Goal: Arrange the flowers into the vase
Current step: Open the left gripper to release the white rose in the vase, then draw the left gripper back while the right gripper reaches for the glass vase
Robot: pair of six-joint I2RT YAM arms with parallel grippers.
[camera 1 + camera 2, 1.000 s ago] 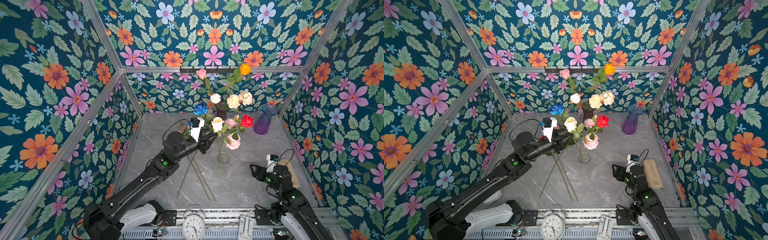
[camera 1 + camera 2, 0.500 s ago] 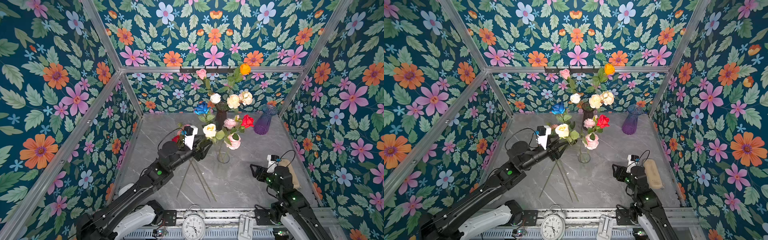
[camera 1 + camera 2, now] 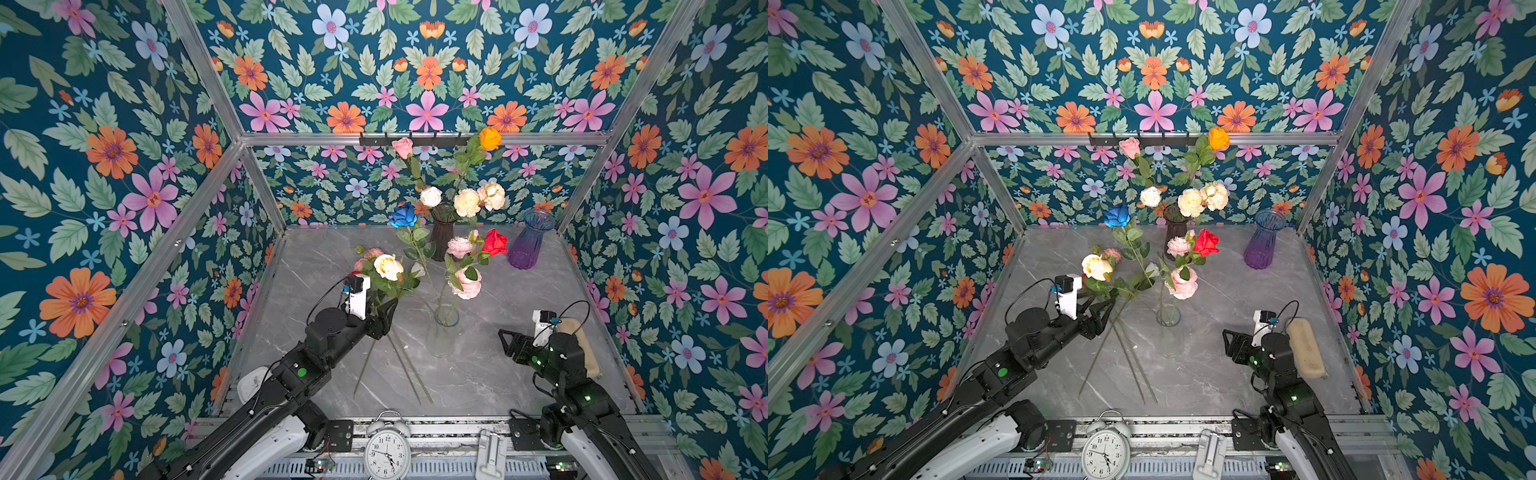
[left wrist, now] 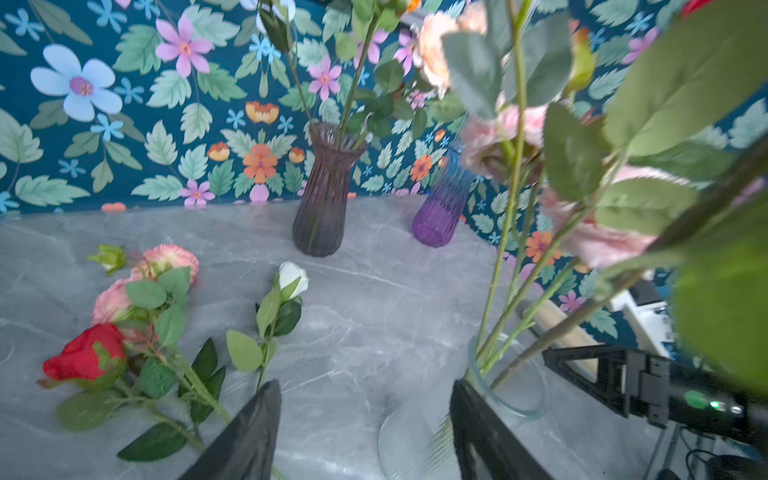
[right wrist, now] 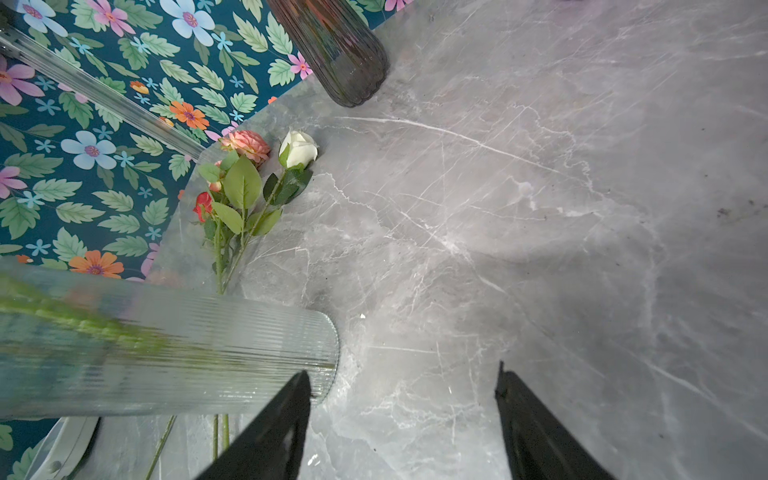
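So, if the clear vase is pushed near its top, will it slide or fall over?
It would probably tip: the clear vase is tall and narrow, and its long flowers lean out above the rim, so it looks top-heavy. It looks like glass and may break if it falls.

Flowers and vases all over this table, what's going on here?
Artificial flowers are being arranged in a clear vase. The left hand is open beside the vase, near a cream rose that seems to lean in it with the pink, red and blue ones. The right hand is open and empty, low by the vase. Loose flowers lie on the table.
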